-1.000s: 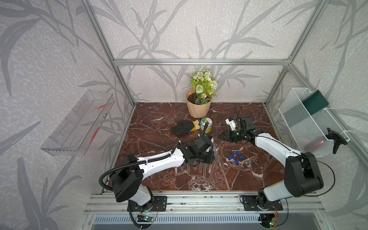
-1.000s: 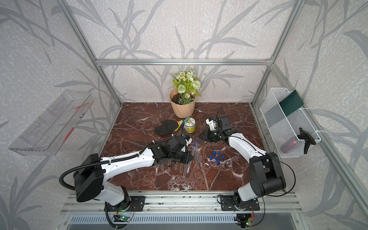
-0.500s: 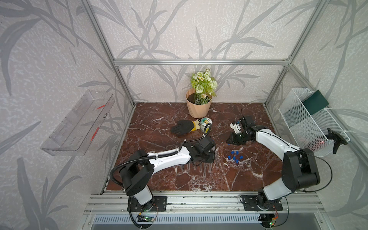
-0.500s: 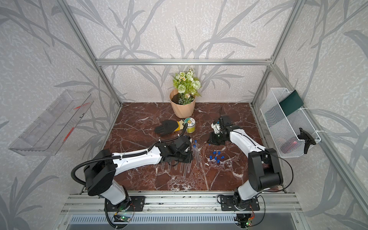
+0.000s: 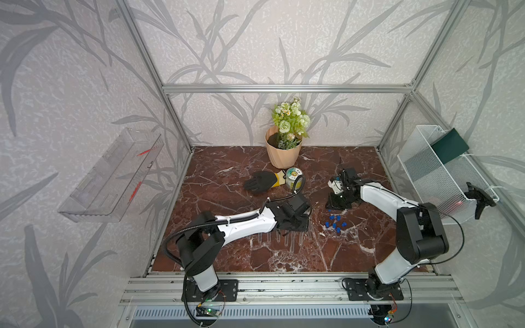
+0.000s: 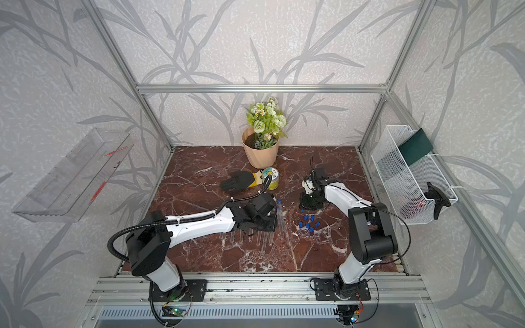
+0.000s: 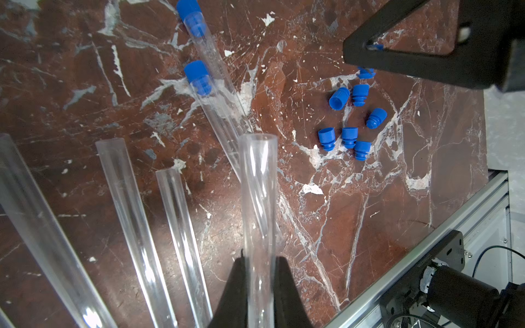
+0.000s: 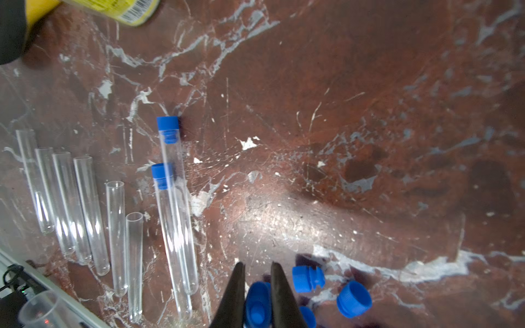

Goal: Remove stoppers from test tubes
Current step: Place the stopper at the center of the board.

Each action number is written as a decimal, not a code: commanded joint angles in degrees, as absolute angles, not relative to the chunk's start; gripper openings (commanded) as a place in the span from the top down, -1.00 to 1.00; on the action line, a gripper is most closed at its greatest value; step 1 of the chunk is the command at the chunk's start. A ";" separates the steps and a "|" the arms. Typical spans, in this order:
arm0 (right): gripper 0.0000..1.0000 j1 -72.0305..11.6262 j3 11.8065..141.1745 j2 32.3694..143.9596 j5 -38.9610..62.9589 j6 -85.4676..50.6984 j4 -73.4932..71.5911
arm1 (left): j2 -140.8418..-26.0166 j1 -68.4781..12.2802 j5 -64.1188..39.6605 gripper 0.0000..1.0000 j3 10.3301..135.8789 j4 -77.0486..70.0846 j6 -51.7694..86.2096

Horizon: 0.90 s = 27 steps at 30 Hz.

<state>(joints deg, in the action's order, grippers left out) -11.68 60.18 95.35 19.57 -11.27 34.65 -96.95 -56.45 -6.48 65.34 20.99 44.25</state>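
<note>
My left gripper (image 7: 258, 262) is shut on a clear, open test tube (image 7: 258, 193), held just above a row of several other open test tubes (image 8: 85, 210) lying on the marble top. Two more tubes beside them still carry blue stoppers (image 8: 167, 125) (image 8: 162, 173). My right gripper (image 8: 257, 265) is shut on a blue stopper (image 8: 257, 304), low over a cluster of several loose stoppers (image 5: 335, 223) (image 6: 308, 223). In both top views the left gripper (image 5: 295, 223) hangs over the tube row and the right gripper (image 5: 335, 204) stands to its right.
A flower pot (image 5: 284, 153) stands at the back, with a black glove (image 5: 260, 184) and a small tin (image 5: 294, 177) in front of it. A white mesh basket (image 5: 443, 176) hangs on the right wall and a clear tray (image 5: 110, 176) on the left. The metal front rail (image 7: 426, 247) runs close by.
The grippers are about as far apart as a second ago. The right one drew off right with the stopper and sank over the loose pile. The left one held the tube nearly still.
</note>
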 commanded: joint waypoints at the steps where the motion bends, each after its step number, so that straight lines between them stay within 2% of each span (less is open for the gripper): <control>1: 0.73 -11.60 60.73 97.22 17.33 -9.85 34.17 | -97.38 -56.87 -5.10 0.93 66.97 22.20 45.09; 19: 0.60 -11.60 60.73 101.95 15.46 -9.43 32.78 | -98.51 -57.07 -5.34 0.93 67.76 23.33 45.35; 27: 0.45 -11.60 60.66 101.53 14.84 -9.31 33.21 | -100.06 -57.29 -5.53 0.93 69.39 24.37 45.23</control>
<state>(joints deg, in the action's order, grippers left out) -11.68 60.18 101.43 15.62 -9.69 32.82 -99.11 -56.90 -6.11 67.18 22.85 44.75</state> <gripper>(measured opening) 0.272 0.139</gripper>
